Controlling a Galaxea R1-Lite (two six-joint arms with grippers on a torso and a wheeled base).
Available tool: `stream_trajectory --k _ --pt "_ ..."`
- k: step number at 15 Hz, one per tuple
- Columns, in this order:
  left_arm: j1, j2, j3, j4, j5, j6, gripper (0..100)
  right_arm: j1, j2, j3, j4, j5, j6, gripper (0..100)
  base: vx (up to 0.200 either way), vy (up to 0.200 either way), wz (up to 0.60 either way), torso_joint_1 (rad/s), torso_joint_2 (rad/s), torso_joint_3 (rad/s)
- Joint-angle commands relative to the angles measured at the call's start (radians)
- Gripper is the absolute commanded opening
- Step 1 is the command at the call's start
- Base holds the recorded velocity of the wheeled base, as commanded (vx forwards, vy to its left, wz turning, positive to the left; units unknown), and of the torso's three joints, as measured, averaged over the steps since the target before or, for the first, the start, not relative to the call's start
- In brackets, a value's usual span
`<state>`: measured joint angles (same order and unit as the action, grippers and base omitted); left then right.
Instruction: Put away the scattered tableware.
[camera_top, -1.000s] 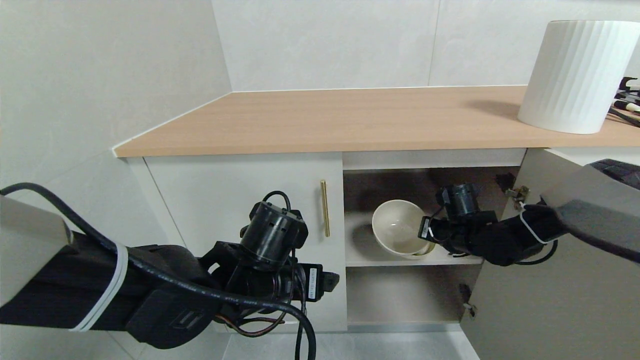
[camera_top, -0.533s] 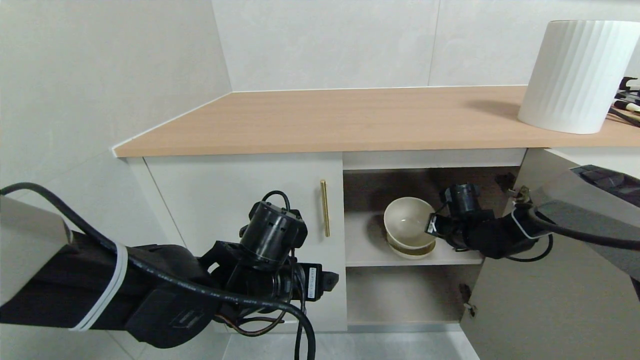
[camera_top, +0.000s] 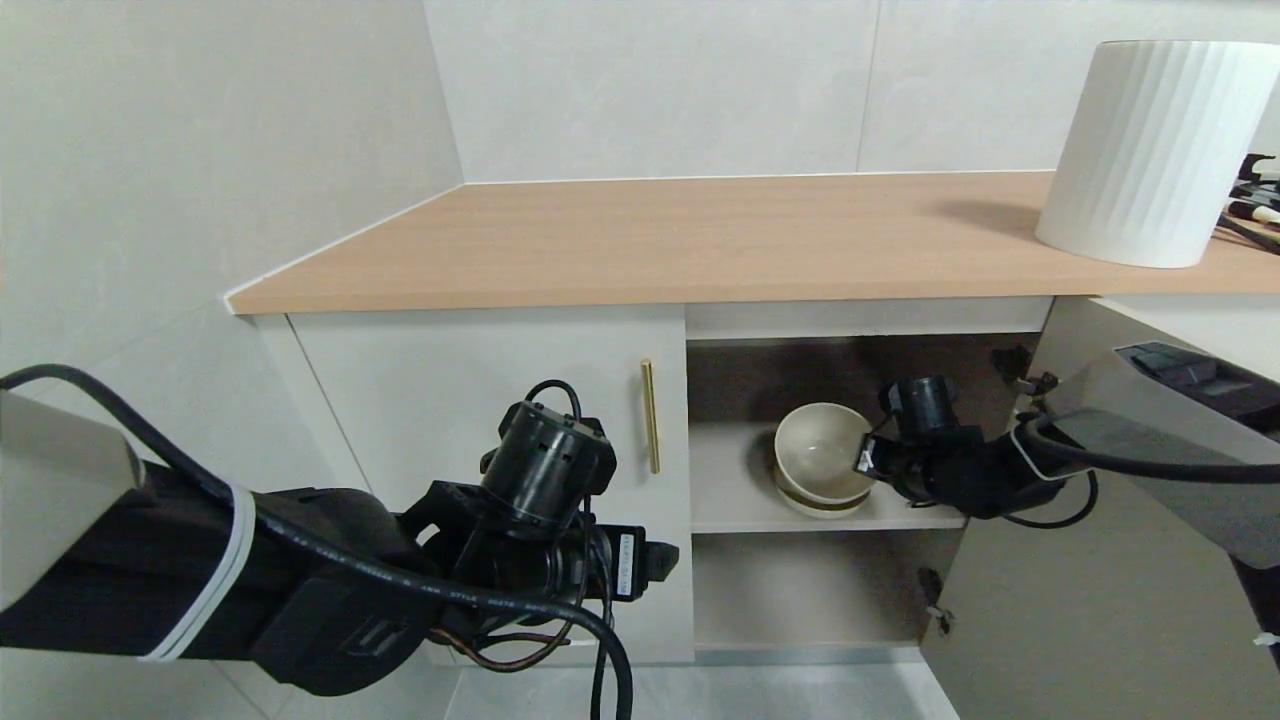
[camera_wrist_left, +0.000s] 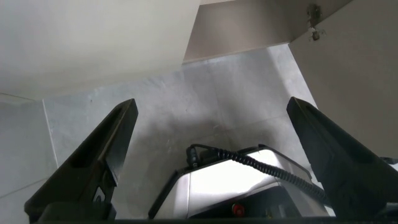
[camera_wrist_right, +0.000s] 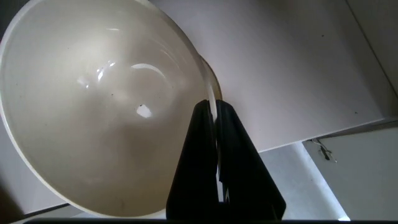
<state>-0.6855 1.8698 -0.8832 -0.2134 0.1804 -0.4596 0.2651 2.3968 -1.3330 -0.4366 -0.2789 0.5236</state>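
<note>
right gripper (camera_top: 866, 462) is clamped on the rim of the bowl (camera_top: 818, 452) | bowl is held tilted on a second bowl (camera_top: 812, 503) standing on the shelf (camera_top: 728, 480) | left gripper (camera_wrist_left: 212, 107) is held with fingers spread, left of the shelf and lower

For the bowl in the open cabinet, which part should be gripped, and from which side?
The rim on the robot's right, coming in through the open front: the bowl rests on another dish, leaving its thin edge exposed. The right claw pinches it there.
</note>
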Motion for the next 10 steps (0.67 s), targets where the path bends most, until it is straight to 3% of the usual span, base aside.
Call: stream_trajectory --k 1,10 --pt "0.0 0.0 0.0 0.0 0.001 -0.001 100 0.0 0.007 -0.003 -0.001 0.0 -0.001 0 0.0 0.0 0.0 0.0 0.0 0.0" --pt "0.0 0.0 0.0 0.0 0.001 -0.001 100 0.002 0.007 -0.003 0.002 0.014 -0.001 0 0.0 0.0 0.0 0.0 0.0 0.0"
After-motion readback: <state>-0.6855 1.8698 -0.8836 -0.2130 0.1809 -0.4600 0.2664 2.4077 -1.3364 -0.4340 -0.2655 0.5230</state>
